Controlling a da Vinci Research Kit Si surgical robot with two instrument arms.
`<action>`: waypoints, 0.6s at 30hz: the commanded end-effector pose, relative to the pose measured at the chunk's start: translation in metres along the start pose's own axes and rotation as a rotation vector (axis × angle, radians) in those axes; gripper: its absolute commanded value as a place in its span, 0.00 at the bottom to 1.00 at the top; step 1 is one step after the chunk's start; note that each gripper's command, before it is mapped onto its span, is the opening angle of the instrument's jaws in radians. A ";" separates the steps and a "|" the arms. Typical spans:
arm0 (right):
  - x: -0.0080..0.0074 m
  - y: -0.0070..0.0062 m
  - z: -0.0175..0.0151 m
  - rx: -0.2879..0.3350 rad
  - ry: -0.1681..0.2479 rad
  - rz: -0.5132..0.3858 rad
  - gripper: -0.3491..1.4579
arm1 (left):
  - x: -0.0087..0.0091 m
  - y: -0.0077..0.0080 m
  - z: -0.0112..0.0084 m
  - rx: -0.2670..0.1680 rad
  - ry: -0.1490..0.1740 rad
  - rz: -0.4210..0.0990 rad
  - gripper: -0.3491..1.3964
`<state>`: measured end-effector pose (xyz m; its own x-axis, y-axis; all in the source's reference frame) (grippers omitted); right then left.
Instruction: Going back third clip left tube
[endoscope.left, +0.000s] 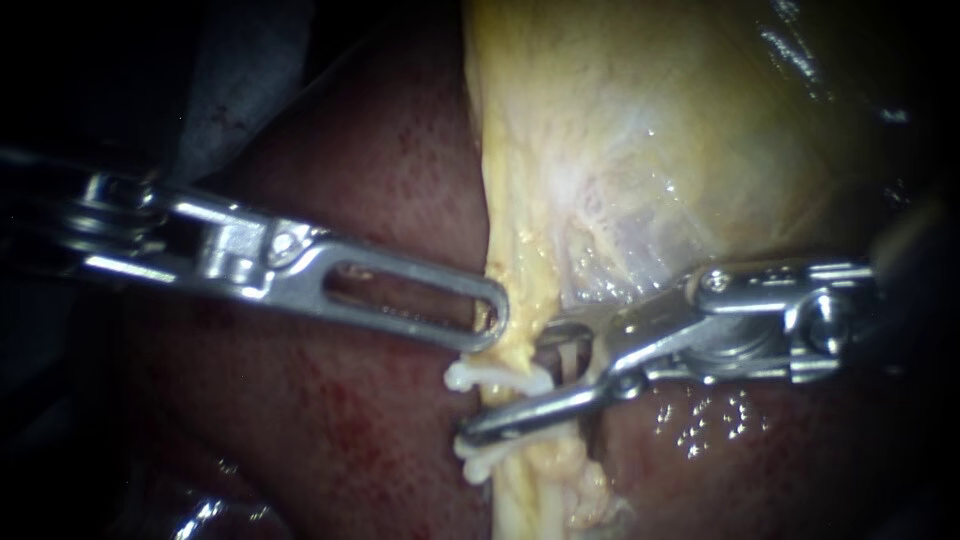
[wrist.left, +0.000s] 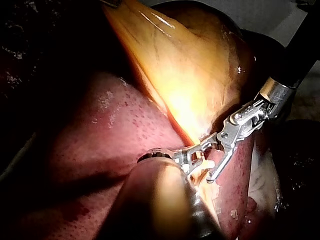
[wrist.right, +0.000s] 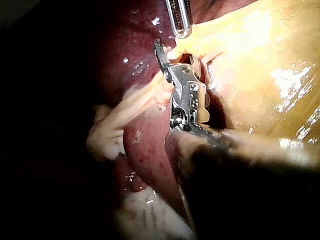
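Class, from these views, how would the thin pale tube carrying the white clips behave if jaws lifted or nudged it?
The tube probably flops when lifted: it is a thin, soft-looking strand. Likely slippery: the liver beside it glistens. The white clips look clamped on, so should move along.

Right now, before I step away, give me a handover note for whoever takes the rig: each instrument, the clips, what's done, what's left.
The left instrument has its tip against the edge of the pale tube, just above the upper clip; I cannot tell whether it grips.
The right instrument has open jaws straddling the tube, the lower one crossing it between the upper clip and the lower clip.
Done: two white clips sit across the tube. A third is not clearly visible.
Left: back the right instrument off, probably straight out, clear of both clips.
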<state>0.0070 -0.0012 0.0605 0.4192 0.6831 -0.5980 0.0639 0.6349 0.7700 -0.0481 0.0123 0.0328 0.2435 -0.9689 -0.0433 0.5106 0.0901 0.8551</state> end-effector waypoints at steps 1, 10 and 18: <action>0.0001 0.0000 -0.0006 0.000 0.001 0.001 0.49 | 0.0000 0.0000 0.0000 0.000 0.000 0.000 0.00; -0.0009 -0.0008 -0.0047 0.008 0.002 -0.002 0.49 | 0.0000 0.0000 0.0000 0.000 0.000 0.000 0.00; 0.0000 -0.0016 -0.0098 -0.010 0.020 0.021 0.49 | 0.0000 0.0002 0.0000 0.000 0.001 0.001 0.00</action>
<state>-0.0025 0.0017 0.0567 0.3997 0.7062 -0.5843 0.0436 0.6221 0.7817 -0.0479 0.0124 0.0329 0.2447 -0.9687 -0.0422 0.5102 0.0916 0.8552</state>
